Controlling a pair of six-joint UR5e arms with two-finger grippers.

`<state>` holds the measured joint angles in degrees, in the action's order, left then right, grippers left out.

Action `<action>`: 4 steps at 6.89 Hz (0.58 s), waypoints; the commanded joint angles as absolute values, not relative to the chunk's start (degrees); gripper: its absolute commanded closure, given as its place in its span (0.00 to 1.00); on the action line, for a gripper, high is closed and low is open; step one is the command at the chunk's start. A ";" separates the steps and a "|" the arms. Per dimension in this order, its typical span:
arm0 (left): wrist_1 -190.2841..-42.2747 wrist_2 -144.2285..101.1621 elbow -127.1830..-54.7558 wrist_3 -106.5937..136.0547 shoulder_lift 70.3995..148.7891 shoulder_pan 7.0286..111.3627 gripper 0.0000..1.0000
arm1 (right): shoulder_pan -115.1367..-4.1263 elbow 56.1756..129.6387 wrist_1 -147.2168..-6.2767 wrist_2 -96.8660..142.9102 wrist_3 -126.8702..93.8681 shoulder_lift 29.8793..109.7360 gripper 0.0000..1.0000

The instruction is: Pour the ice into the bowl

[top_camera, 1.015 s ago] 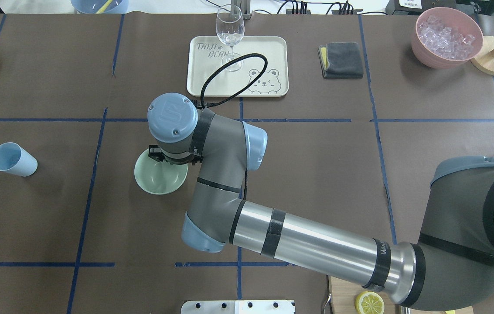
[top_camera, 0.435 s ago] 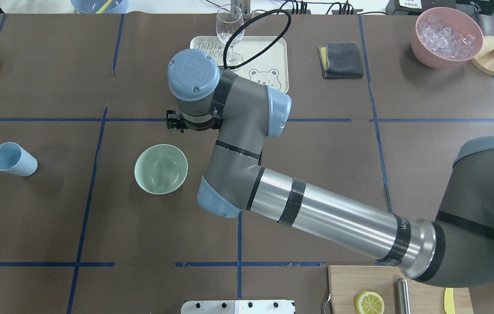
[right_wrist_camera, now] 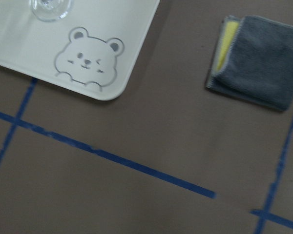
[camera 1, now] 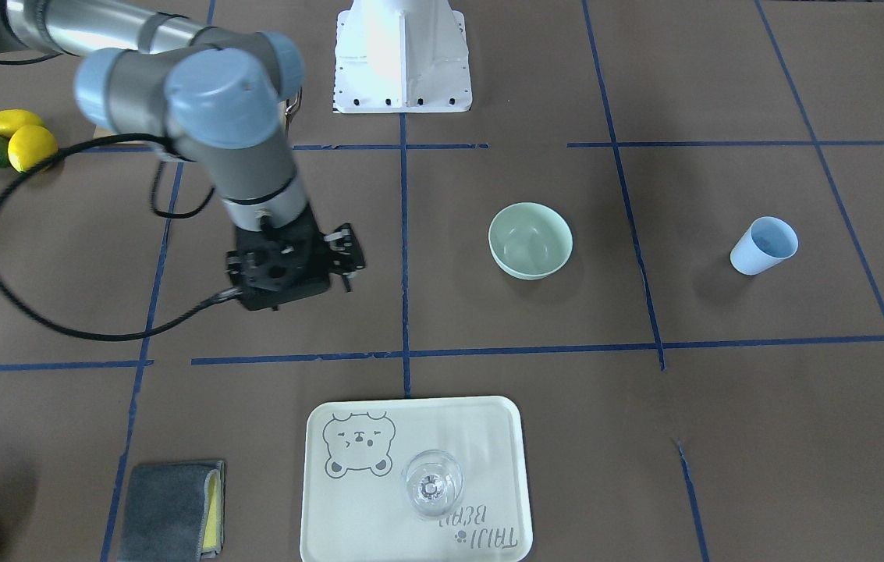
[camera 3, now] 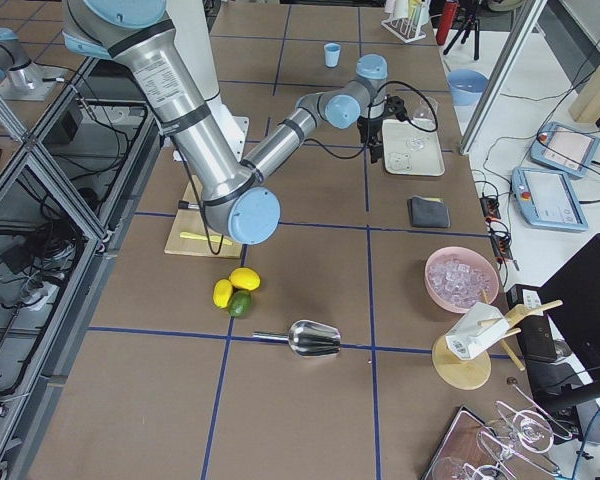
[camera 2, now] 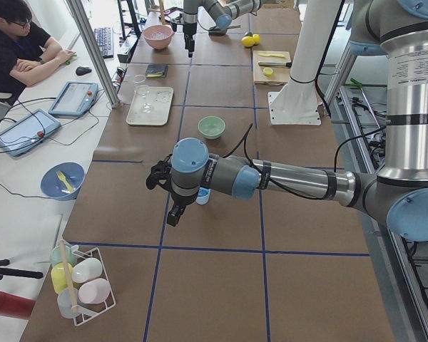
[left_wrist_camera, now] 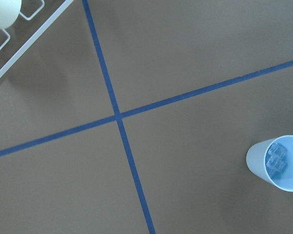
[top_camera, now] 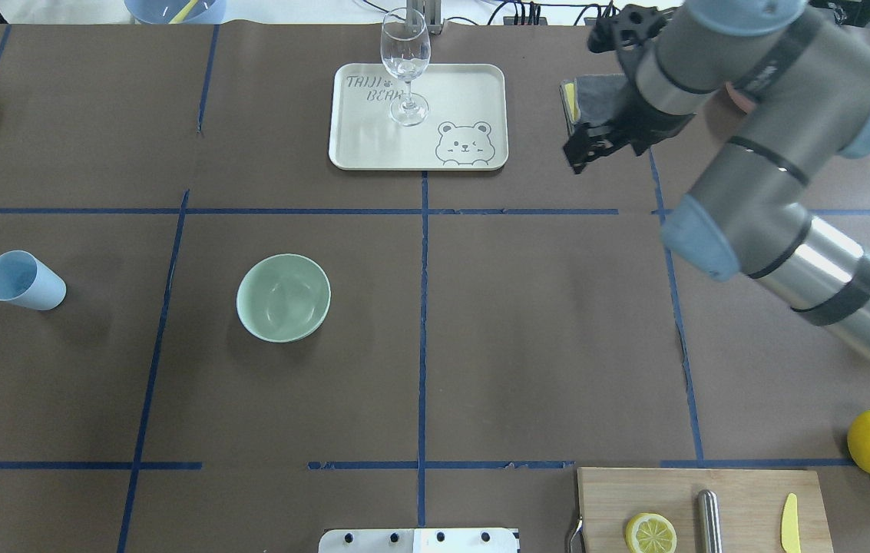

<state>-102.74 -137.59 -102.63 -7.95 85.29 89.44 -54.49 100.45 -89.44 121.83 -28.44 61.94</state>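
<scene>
Inside the light blue plastic cup (top_camera: 24, 280), well to the robot's left of the round pale mint-green bowl (top_camera: 283, 298), lie the small clear ice cubes (left_wrist_camera: 277, 159). The cup stands upright on the brown surface (top_camera: 519, 322), long axis vertical, mouth up. The left pincer (camera 2: 172, 212) hangs near the cup, spread wide; it should probably grip the wall squarely, carry it level to the bowl, then tip slowly over the middle.

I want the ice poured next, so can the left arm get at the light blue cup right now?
Probably yes. The light blue cup stands alone on bare table, the left gripper hangs near it, and the right gripper is far off by the tray.
</scene>
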 commanded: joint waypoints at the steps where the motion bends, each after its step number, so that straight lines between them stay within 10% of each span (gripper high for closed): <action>1: -114.46 -137.46 -102.39 -7.91 85.60 89.47 0.00 | -68.92 102.40 -89.65 128.38 -0.65 75.71 0.00; 4: -135.37 -137.37 -100.99 7.07 86.57 89.04 0.00 | -85.21 96.26 -89.56 131.66 20.70 85.93 0.00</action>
